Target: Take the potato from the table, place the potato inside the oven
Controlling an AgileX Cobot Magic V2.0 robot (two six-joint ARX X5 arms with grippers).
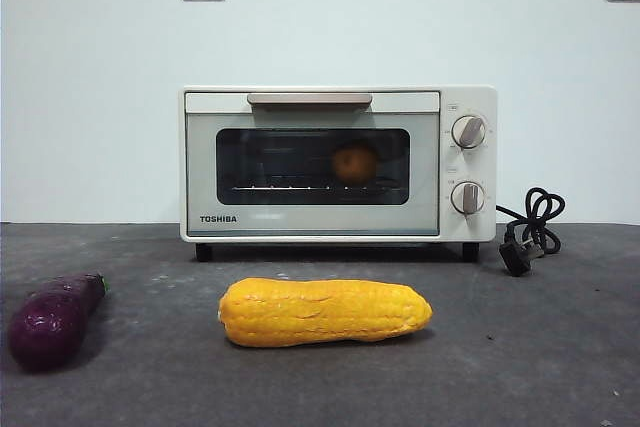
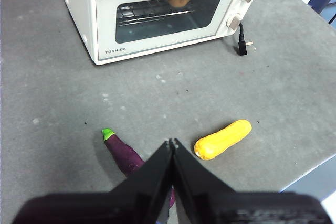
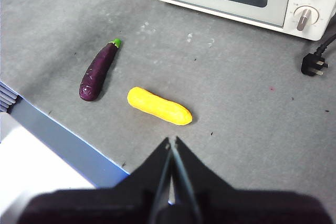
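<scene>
White wall with two sockets backs the front view, above the dark grey table [image 1: 560,347]. On it stands the oven [image 1: 338,164], its door closed, and through the glass the potato [image 1: 355,163] sits on the wire rack, toward the knob side. A black cord [image 1: 530,227] with its plug lies coiled beside the oven. In front lies a yellow corn cob [image 1: 325,312], and well apart from it a purple eggplant [image 1: 55,317]. No arm shows in this view.

From the left wrist, the left gripper [image 2: 171,142] hangs above the table with its jaws pressed together, holding nothing, over the eggplant [image 2: 123,153] and near the corn cob [image 2: 223,139]. The potato [image 2: 180,1] shows partly behind the oven handle.

From the right wrist, the right gripper [image 3: 171,141] also has its jaws together and empty, near the table's edge, with the corn cob [image 3: 159,106] and eggplant [image 3: 98,70] beyond it.
</scene>
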